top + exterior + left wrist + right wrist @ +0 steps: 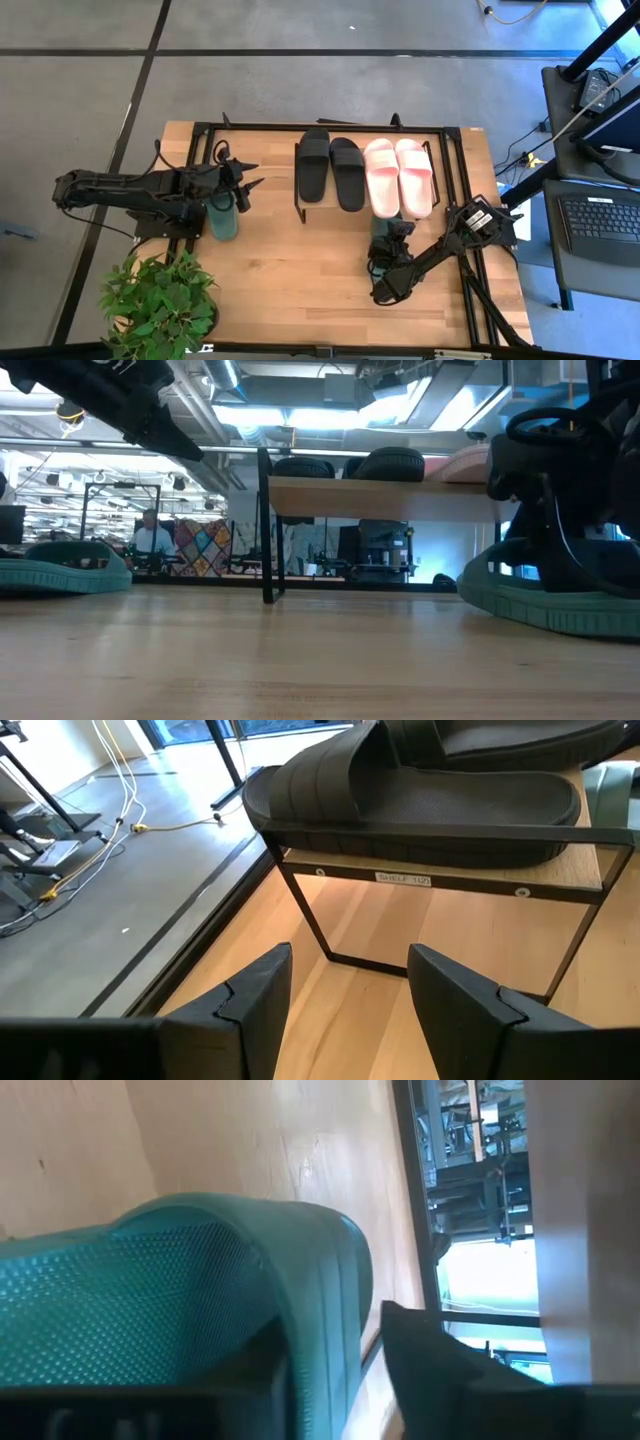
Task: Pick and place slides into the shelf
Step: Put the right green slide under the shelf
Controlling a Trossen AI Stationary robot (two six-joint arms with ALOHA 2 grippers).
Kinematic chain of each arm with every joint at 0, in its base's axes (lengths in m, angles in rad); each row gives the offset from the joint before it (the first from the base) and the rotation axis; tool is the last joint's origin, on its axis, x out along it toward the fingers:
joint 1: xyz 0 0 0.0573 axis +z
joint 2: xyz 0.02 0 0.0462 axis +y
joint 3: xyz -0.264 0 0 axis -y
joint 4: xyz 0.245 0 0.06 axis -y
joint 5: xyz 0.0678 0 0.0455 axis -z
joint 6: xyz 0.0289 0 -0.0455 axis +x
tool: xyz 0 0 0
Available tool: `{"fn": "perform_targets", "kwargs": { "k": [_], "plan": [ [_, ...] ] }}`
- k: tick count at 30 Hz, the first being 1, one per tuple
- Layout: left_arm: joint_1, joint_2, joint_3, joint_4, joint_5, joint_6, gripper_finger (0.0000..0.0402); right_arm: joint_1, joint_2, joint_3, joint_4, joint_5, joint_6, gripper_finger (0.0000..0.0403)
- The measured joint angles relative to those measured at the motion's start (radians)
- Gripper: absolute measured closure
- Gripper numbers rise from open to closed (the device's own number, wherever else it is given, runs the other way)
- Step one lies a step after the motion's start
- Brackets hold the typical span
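The black tube shelf (262, 127) stands at the table's far side. On it lie a black pair of slides (330, 170) and a pink pair (398, 176). Two dark green slides lie sole-down on the wood. One (222, 218) is below my left gripper (250, 175), which hovers open above it, pointing at the black slides (420, 800). The other green slide (379, 226) sits just near of the pink pair. My right gripper (388, 243) is low over it and open. One finger (450, 1370) stands outside the strap's side (320, 1280); the other shows inside the strap. My right gripper stands astride the side of the green slide's strap (335, 1295), coming in low and nearly level. The slide (545, 605) rests flat on the table. Whether the fingers touch it, I cannot tell.
A potted plant (160, 300) stands at the near left corner. The shelf's upright post (267, 530) and lower rail (430, 965) rise between the two green slides. Bare wood lies in the table's near middle. A person shows far off in the room (150, 540).
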Motion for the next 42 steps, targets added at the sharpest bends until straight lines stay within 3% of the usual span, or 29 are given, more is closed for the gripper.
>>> {"fn": "perform_targets", "kwargs": {
  "k": [6, 11, 30, 34, 38, 42],
  "plan": [
    [0.0, 0.0, 0.0, -0.001, 0.0, 0.0, 0.0209, 0.0, 0.001, 0.003, -0.004, -0.012, 0.002, 0.0211],
    [0.0, 0.0, 0.0, -0.004, 0.0, 0.0, 0.0209, 0.0, 0.007, 0.054, -0.02, -0.028, -0.008, 0.0184],
    [0.0, 0.0, 0.0, -0.022, 0.0, 0.001, 0.0209, 0.064, 0.005, 0.329, -0.068, -0.215, -0.08, 0.0178],
    [0.0, 0.0, 0.0, -0.051, 0.001, -0.003, 0.0209, 0.099, 0.004, 0.453, -0.001, -0.274, -0.097, 0.0178],
    [0.0, 0.0, 0.0, -0.065, 0.001, -0.024, 0.0209, 0.113, 0.002, 0.565, 0.135, -0.399, -0.079, 0.0178],
    [0.0, 0.0, 0.0, -0.065, 0.001, -0.03, 0.0209, 0.112, 0.001, 0.581, 0.309, -0.504, -0.099, 0.0178]
  ]
}}
